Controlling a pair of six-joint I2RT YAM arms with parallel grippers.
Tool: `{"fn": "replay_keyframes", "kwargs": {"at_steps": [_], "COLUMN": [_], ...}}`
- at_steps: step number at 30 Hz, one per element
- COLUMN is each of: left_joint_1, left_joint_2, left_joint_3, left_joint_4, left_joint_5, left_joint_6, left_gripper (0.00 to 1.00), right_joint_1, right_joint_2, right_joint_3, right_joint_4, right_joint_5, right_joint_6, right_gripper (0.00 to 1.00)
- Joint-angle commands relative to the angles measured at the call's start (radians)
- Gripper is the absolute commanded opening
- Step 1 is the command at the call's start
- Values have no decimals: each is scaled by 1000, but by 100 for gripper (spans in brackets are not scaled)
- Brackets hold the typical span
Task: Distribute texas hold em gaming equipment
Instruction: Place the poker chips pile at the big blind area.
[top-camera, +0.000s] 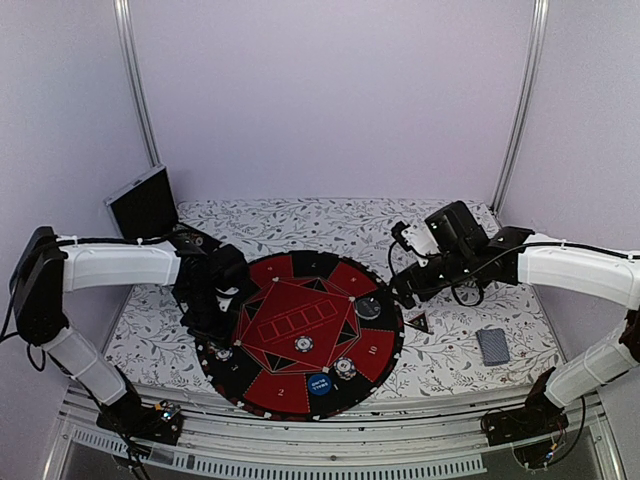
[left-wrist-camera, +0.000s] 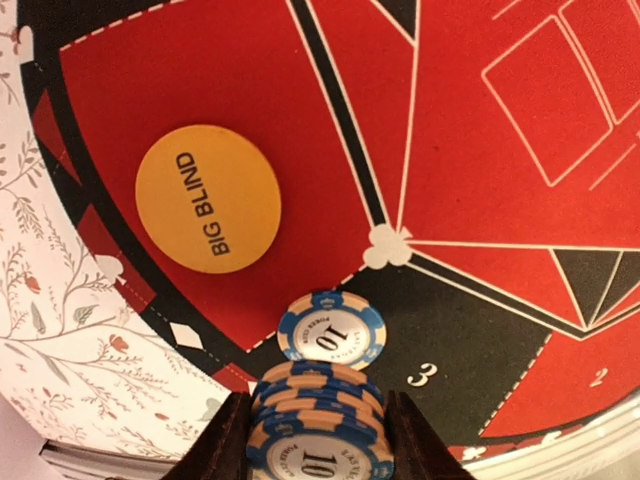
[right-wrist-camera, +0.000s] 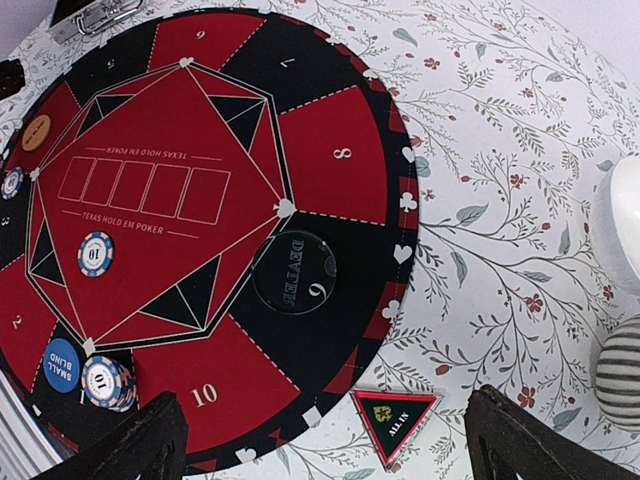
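The round red-and-black poker mat (top-camera: 300, 335) lies mid-table. My left gripper (left-wrist-camera: 315, 445) is shut on a stack of blue-and-tan poker chips (left-wrist-camera: 318, 415), low over the mat's left edge. Just ahead of it, one chip (left-wrist-camera: 332, 330) lies flat on the mat, with the orange BIG BLIND button (left-wrist-camera: 208, 198) beyond. My right gripper (right-wrist-camera: 330, 450) is open above the mat's right rim, and the black-red triangle marker (right-wrist-camera: 392, 423) lies on the cloth between its fingers. The clear dealer button (right-wrist-camera: 294, 272), the blue SMALL BLIND button (right-wrist-camera: 62, 365), a short chip stack (right-wrist-camera: 108, 383) and a single chip (right-wrist-camera: 96, 253) rest on the mat. The card deck (top-camera: 492, 345) lies right of it.
A white bowl (right-wrist-camera: 625, 225) and a ribbed grey cup (right-wrist-camera: 620, 372) stand at the right edge of the right wrist view. A black case (top-camera: 145, 205) is propped at the back left. A floral cloth (top-camera: 460, 365) covers the table.
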Motion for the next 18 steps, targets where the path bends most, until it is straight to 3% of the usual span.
{"fn": "replay_keyframes", "kwargs": {"at_steps": [1, 11, 15, 18], "left_joint_1": [18, 33, 32, 32], "left_joint_2": [36, 97, 96, 64], "left_joint_3": [-4, -51, -51, -49], "left_joint_4": [46, 80, 96, 107], "left_joint_5": [25, 4, 35, 26], "left_joint_6": [-10, 7, 11, 11], "left_gripper": [0, 3, 29, 38], "right_joint_1": [-11, -15, -14, -16], "right_joint_2": [1, -19, -16, -18], "right_joint_3": [-19, -34, -19, -18], "right_joint_4": [27, 27, 26, 26], "right_joint_5": [-7, -11, -16, -17], "right_joint_6": [-15, -4, -6, -5], "right_gripper": [99, 99, 99, 99]}}
